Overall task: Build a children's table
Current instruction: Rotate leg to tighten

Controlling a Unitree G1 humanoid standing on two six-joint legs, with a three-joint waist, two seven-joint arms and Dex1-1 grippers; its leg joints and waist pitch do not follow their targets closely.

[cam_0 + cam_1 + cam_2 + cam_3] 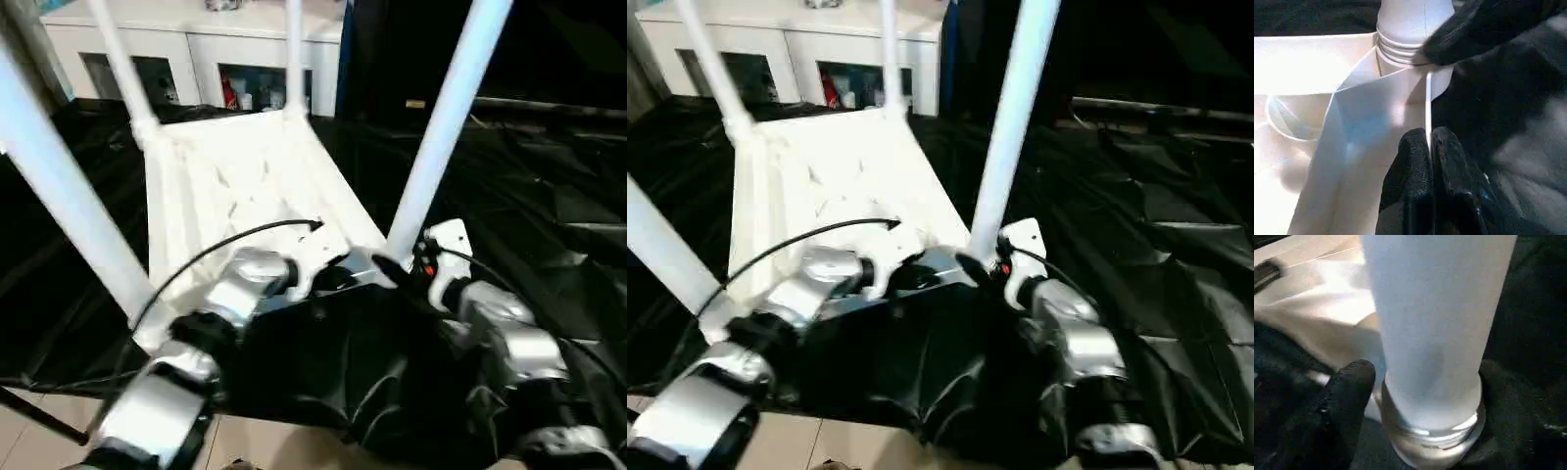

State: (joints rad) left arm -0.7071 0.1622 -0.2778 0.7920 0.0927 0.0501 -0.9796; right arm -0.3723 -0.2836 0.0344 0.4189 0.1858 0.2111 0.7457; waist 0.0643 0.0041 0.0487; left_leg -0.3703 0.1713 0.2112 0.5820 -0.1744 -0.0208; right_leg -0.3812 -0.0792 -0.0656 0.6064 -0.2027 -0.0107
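Threads at the foot of the near right leg (pixel 1435 333) are exposed above the corner socket (pixel 1415 81), so by my reading the step in hand is turning this leg fully home. The right fingers (pixel 1347 396) stand spread on either side of the leg's base, just beside it, not squeezing it that I can see. The left fingers (pixel 1422 171) are pressed together over the thin upright rim of the children's table (pixel 245 186), which lies upside down on the black-draped tabletop (pixel 549 196), three more legs rising beyond the fingers. To do this well, the left side should keep the rim from turning while the right fingers close low on the leg, square to its axis, and twist without tilting it, lest the threads cross.
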